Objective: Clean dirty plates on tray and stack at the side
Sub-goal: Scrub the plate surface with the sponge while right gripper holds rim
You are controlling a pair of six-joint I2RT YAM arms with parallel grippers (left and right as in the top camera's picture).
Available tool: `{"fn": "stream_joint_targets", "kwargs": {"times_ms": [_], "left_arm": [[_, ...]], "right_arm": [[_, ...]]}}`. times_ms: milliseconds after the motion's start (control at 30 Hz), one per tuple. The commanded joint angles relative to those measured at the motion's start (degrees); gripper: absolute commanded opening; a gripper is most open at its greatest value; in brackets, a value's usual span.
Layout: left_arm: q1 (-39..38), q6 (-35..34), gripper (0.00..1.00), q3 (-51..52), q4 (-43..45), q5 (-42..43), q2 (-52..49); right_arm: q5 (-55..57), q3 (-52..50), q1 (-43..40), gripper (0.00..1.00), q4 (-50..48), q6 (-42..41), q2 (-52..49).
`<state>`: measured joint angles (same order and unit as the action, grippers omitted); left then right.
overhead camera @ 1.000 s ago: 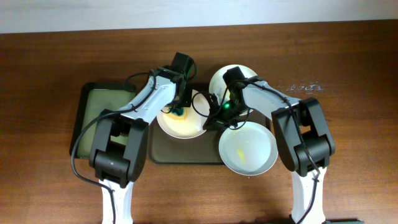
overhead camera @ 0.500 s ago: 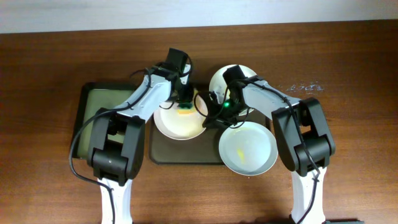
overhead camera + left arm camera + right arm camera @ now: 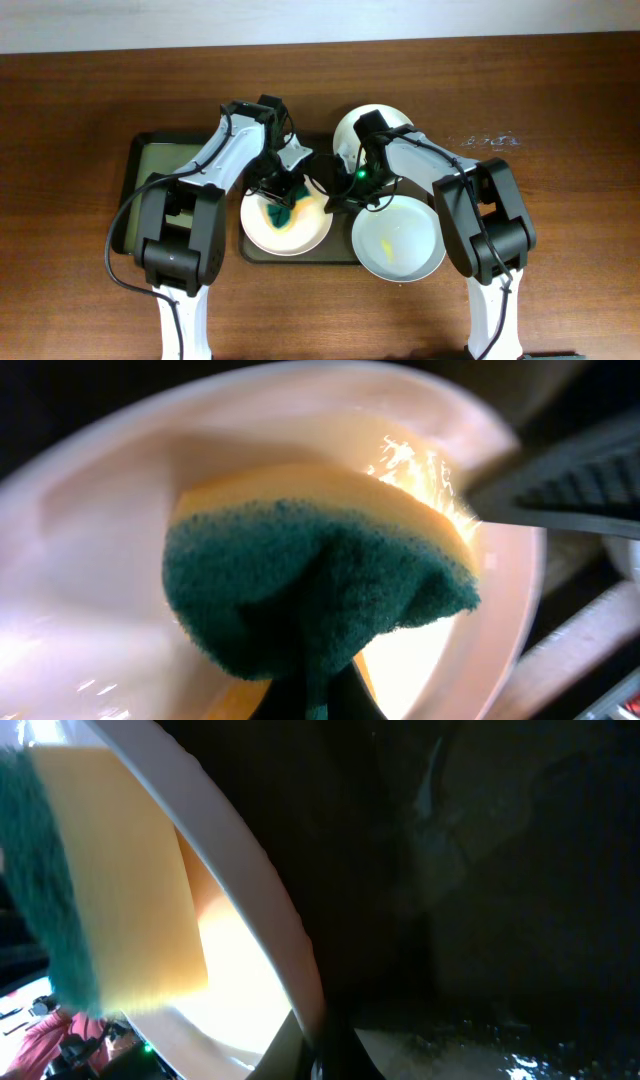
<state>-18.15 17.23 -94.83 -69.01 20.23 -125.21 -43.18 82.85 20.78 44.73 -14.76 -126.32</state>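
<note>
Three white plates show in the overhead view. The left plate (image 3: 300, 232) lies on the dark tray (image 3: 335, 252). My left gripper (image 3: 281, 200) is shut on a green and yellow sponge (image 3: 279, 215) and presses it inside this plate. The left wrist view shows the sponge (image 3: 320, 575) against the plate (image 3: 90, 570). My right gripper (image 3: 334, 196) is shut on this plate's right rim (image 3: 255, 895), and the sponge (image 3: 120, 890) shows beyond it. A second plate (image 3: 400, 242) with a yellow smear lies at the front right. The third plate (image 3: 352, 124) lies behind, partly hidden by my right arm.
A smaller black-rimmed tray (image 3: 150, 185) with a greenish inside lies at the left, beside the dark tray. Brown tabletop surrounds both trays. Both arms cross over the middle of the dark tray.
My left gripper has dragged the sponge from the left plate's far edge to its middle. That plate has shifted toward the front left. The right arm has hardly moved.
</note>
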Motion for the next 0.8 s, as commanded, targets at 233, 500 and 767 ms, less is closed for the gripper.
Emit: {"fn": "stream_joint_targets", "kwargs": {"times_ms": [233, 500, 767], "left_arm": [[-0.52, -37.16, 0.0, 0.79, 21.88, -40.22, -1.2], [-0.59, -20.44, 0.0, 0.66, 3.48, -18.69, -1.2], [-0.57, -15.58, 0.0, 0.66, 3.65, 7.67, -1.2]], "right_arm": [[4.44, -1.6, 0.59, 0.04, -0.2, -0.28, -2.32], [4.46, -1.6, 0.59, 0.04, -0.42, -0.52, -2.32], [4.44, -1.6, 0.59, 0.04, -0.61, -0.55, -2.32]]}}
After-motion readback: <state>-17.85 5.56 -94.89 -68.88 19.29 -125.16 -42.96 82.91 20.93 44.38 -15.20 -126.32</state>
